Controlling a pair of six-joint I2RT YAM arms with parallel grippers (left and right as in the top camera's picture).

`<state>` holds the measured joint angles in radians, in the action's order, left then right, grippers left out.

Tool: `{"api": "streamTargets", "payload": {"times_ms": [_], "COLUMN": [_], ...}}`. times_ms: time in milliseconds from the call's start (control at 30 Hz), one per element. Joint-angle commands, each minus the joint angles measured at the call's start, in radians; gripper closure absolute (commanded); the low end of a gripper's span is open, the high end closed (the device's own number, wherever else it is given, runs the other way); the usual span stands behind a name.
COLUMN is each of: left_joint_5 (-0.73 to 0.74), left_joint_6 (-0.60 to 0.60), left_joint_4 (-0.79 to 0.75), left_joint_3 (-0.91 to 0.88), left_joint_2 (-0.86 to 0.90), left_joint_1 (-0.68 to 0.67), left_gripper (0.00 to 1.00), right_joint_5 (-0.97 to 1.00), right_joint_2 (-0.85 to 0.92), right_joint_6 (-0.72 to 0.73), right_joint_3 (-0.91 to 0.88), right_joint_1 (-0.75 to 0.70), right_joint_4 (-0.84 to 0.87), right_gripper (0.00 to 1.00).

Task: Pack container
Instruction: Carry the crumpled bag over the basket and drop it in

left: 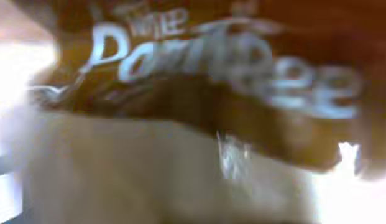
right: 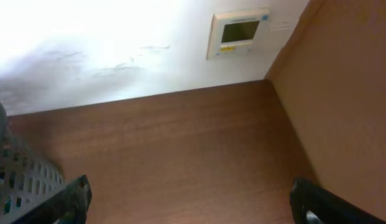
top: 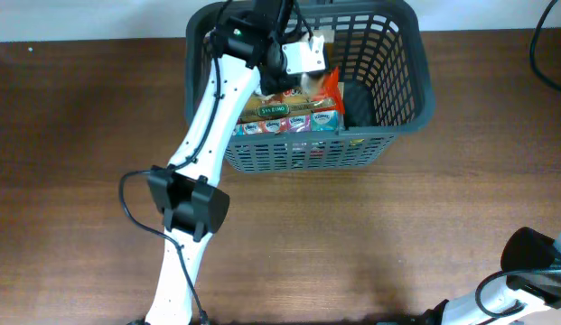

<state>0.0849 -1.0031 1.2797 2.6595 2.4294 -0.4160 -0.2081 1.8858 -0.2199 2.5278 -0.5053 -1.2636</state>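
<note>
Left tool (top: 294,65) down in container (top: 416,81), grip unreadable, blurred brown packet (left: 199,74) filling its view; right tool (right: 193,198) spread over brown wood-grain tabletop (right: 180,137); white wall (right: 87,37), wall panel (right: 238,32).

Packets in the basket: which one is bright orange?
The orange packet at the pile's right end in the overhead view; the other packets include brown, teal and pink ones.

Evenly lit and sharp overhead, faint shadow under the container (top: 388,149). Badly blurred in the left wrist view, blown white at both edges. Overexposed on the far wall (right: 87,37), right wrist view.
</note>
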Motion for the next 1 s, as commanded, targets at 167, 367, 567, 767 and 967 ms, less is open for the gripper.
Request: {"api": "streamTargets", "payload": {"times_ms": [167, 367, 567, 767, 967], "left_joint_5": [-0.142, -0.217, -0.217, -0.224, -0.224], "left_joint_6": [0.314, 0.464, 0.542, 0.589, 0.703], "left_joint_4": [0.061, 0.222, 0.229, 0.204, 0.280], "left_joint_3": [0.096, 0.257, 0.229, 0.063, -0.030], "left_joint_2": [-0.043, -0.224, -0.505, -0.742, -0.847], "left_joint_1": [0.005, 0.052, 0.214, 0.441, 0.614], "left_gripper": [0.06, 0.02, 0.02, 0.01, 0.01], "right_joint_5": [-0.005, -0.005, -0.005, -0.005, -0.005], "right_joint_2": [0.001, 0.001, 0.001, 0.001, 0.001], "right_joint_6": [0.001, 0.001, 0.001, 0.001, 0.001], "right_joint_3": [-0.002, -0.002, -0.002, -0.002, -0.002], "right_joint_1": [-0.004, -0.004, -0.004, -0.004, -0.004], "right_joint_4": [0.002, 0.002, 0.002, 0.002, 0.002], "right_gripper": [0.01, 0.01, 0.01, 0.01, 0.01]}}
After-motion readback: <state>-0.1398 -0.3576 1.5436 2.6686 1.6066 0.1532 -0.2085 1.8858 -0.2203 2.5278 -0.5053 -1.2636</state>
